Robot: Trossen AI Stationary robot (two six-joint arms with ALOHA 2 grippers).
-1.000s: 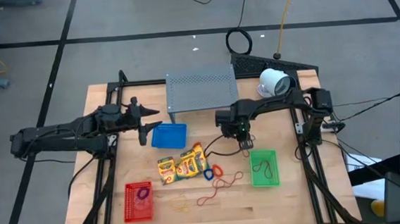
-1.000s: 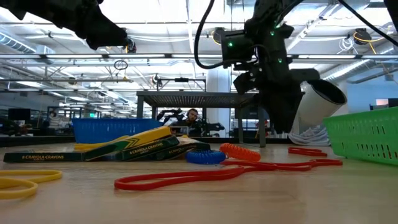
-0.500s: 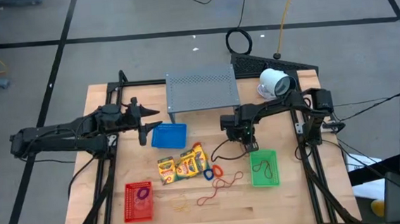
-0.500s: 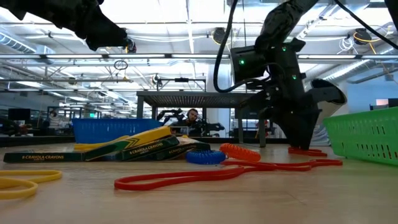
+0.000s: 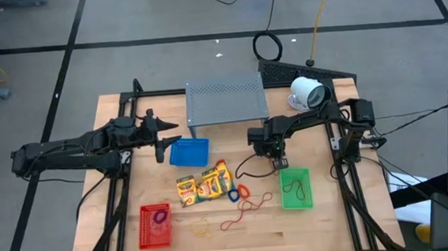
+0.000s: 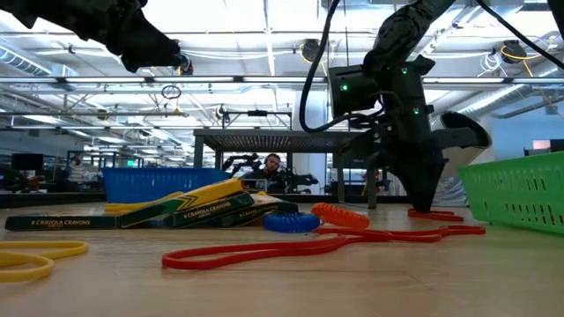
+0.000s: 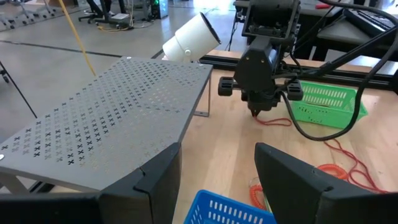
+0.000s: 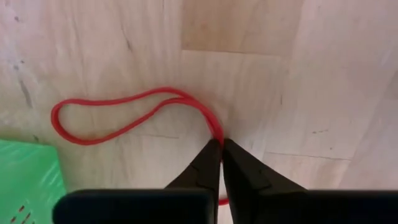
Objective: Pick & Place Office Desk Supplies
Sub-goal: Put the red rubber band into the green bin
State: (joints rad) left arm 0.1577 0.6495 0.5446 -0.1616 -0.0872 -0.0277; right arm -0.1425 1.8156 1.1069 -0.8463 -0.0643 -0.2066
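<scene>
Thin red rubber-band loop [image 8: 124, 118], pinched by right gripper [image 8: 221, 149]

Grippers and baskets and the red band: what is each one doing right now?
right gripper: shut on red rubber band, down at the table.
left gripper: open, empty, above the blue basket.
blue basket: looks empty.
green basket: holds a band.
red basket: holds a purple band.

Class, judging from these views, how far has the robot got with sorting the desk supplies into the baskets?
Done: one band lies in the red basket, another in the green basket. In hand: the right gripper is shut on a red rubber band on the table. Left: the crayon packs and loose bands; the blue basket looks empty. The left gripper waits.
</scene>
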